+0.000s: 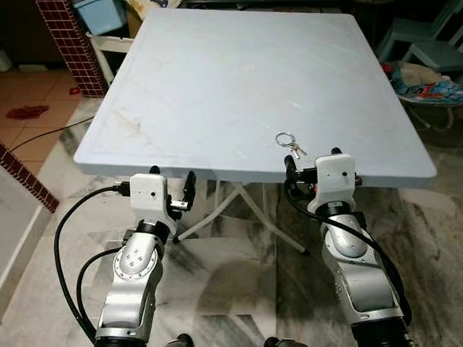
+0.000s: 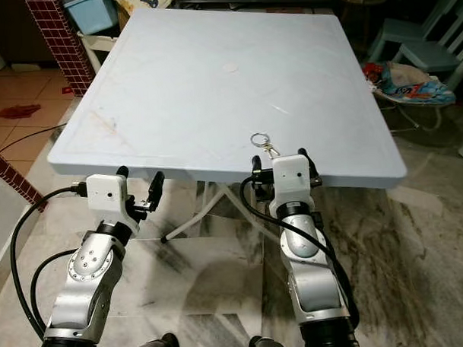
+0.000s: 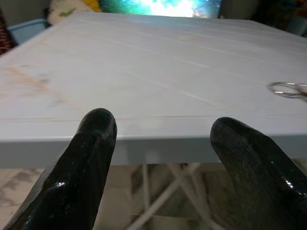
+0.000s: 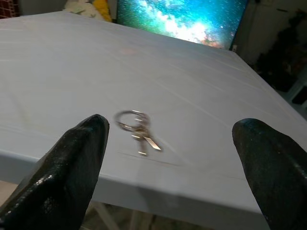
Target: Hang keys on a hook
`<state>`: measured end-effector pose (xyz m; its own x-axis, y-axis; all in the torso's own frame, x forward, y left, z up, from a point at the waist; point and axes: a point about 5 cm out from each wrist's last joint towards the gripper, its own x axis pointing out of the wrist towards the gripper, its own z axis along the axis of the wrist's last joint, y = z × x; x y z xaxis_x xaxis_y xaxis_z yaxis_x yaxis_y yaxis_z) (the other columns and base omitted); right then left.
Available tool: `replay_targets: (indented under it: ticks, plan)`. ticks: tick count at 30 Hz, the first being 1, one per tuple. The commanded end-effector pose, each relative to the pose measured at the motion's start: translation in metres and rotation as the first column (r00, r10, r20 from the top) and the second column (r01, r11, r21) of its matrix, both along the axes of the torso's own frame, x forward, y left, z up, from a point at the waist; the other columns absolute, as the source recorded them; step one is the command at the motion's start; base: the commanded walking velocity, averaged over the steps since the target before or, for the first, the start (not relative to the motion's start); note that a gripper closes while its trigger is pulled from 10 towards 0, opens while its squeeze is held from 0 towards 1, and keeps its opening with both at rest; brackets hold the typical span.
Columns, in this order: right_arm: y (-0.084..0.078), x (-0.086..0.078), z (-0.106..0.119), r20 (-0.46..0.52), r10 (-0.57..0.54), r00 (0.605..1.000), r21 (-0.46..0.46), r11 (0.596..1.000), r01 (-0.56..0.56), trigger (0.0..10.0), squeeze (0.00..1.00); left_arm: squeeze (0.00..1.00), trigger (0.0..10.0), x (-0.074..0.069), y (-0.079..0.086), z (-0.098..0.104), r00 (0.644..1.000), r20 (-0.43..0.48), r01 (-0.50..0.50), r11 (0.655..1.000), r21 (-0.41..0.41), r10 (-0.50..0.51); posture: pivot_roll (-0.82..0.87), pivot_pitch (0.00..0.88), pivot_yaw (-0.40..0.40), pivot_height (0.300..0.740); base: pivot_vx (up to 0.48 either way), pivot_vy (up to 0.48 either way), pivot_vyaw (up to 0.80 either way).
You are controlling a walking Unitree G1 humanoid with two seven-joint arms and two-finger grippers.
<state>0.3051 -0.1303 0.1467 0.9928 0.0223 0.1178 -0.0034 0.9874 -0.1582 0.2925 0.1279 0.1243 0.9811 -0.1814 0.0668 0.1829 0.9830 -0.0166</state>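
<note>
Two pairs of long black fingers stand spread wide and hold nothing, both poised at the near edge of the pale blue square plastic bench (image 1: 213, 83). The right gripper (image 1: 311, 161) has its fingertips level with the bench's lip, just short of the top surface. The small bunch of silver keys on a round metal ring (image 1: 290, 143) lies just beyond those fingers, flat on the bench close to the near edge and toward its right side.

In the right wrist view the bunch of keys (image 4: 135, 128) sits ahead of the open gap but off-centre, near the one finger (image 4: 67, 163) and well apart from the other. The ring lies farther in on the bench, and the keys trail from it back toward the near edge and a little to the robot's right, so the long axis runs roughly along the line of reach.

The left gripper (image 1: 179, 192) hangs lower, slightly below the bench edge and well to the left; in its wrist view the ring (image 3: 285, 89) shows only far off to one side. By my judgement the right arm is plainly the nearer one, and it would need a short forward reach with a small sideways shift to centre the ring. No hook can be made out here.
</note>
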Motion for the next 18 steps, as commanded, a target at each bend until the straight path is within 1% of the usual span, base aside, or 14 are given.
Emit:
replay_targets:
  ticks: [1, 7, 9, 11, 13, 15, 16, 18]
  plan:
    - [-0.004, 0.0, -0.002, -0.004, -0.02, 1.0, 0.001, 1.0, 0.02, 10.0, 0.0, 0.0, 10.0, -0.001, 0.0, -0.004, 1.0, -0.012, 0.004, 1.0, -0.002, -0.004, -0.07, 0.161, 0.02, 0.74, 0.0, -0.337, 0.0]
    - [-0.003, 0.001, -0.003, -0.01, -0.021, 1.0, 0.004, 1.0, 0.021, 10.0, 0.0, 0.0, 10.0, 0.0, 0.002, -0.002, 1.0, -0.005, -0.003, 1.0, 0.004, 0.003, -0.06, 0.161, 0.023, 0.74, 0.0, -0.296, 0.0]
    - [-0.003, 0.001, -0.004, -0.011, -0.02, 1.0, 0.003, 1.0, 0.02, 10.0, 0.0, 0.0, 10.0, 0.0, 0.003, -0.003, 1.0, -0.009, -0.006, 1.0, -0.009, 0.006, -0.06, 0.161, 0.025, 0.74, 0.0, 0.0, 0.0]
    - [0.0, 0.001, -0.005, -0.026, 0.001, 1.0, 0.029, 1.0, -0.001, 10.0, 0.0, 0.0, 10.0, -0.001, 0.003, -0.003, 1.0, -0.008, -0.007, 1.0, -0.012, 0.007, -0.06, 0.16, 0.025, 0.74, 0.0, 0.0, 0.0]
    - [0.004, 0.0, -0.002, -0.01, 0.042, 0.999, 0.063, 0.997, -0.041, 10.0, 0.0, 0.0, 10.0, 0.0, 0.004, -0.002, 1.0, -0.002, -0.007, 1.0, -0.009, 0.007, -0.06, 0.162, 0.025, 0.74, 0.0, 0.0, 0.0]
    - [0.005, 0.0, -0.002, -0.016, 0.043, 0.999, 0.077, 0.996, -0.041, 10.0, 0.0, 0.0, 10.0, 0.0, 0.004, -0.001, 1.0, 0.0, -0.008, 1.0, -0.007, 0.008, -0.06, 0.162, 0.026, 0.74, 0.0, 0.0, 0.0]
    - [0.006, 0.002, -0.003, -0.033, 0.05, 0.998, 0.106, 0.993, -0.046, 10.0, 0.0, 0.0, 10.0, 0.0, 0.005, -0.001, 1.0, 0.003, -0.011, 1.0, -0.004, 0.011, -0.05, 0.162, 0.026, 0.74, 0.0, 0.0, 0.0]
    - [0.007, 0.003, -0.001, -0.02, 0.059, 0.998, 0.091, 0.994, -0.057, 10.0, 0.0, 0.0, 10.0, 0.0, 0.006, 0.0, 1.0, 0.007, -0.013, 1.0, -0.003, 0.013, -0.05, 0.163, 0.03, 0.74, 0.0, 0.0, 0.0]
